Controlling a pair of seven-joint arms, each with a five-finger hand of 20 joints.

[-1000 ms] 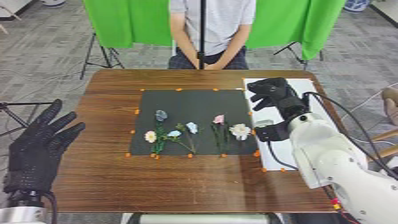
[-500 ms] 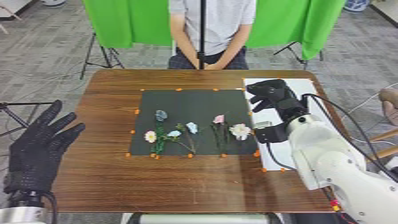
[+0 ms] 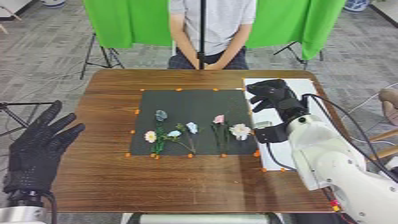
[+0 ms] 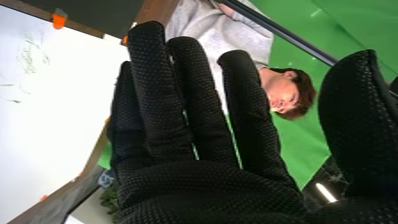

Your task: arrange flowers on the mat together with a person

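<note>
In the head view the right hand (image 3: 273,94) is over the far part of a white board, right of the dark mat (image 3: 206,102). Its fingers look straight in the right wrist view, the right hand (image 4: 204,187) holding nothing. At the left table edge the left hand (image 3: 37,145) is open and empty. Several flowers lie on the mat: a blue-grey one (image 3: 161,115), a cream one (image 3: 150,136), pale blue ones (image 3: 191,127), a pink one (image 3: 218,119) and a white one (image 3: 240,131). The person's hands (image 3: 210,66) rest together beyond the table.
The white board (image 3: 282,147) lies along the right side of the brown table (image 3: 195,185). Orange tape pieces (image 3: 264,169) mark the edges of mat and board. A black pole (image 3: 202,35) stands at the far edge, and a cable hangs by the right arm.
Compared with a second ago, the right hand has stayed still. The left hand, the flowers and the person's hands have stayed where they were.
</note>
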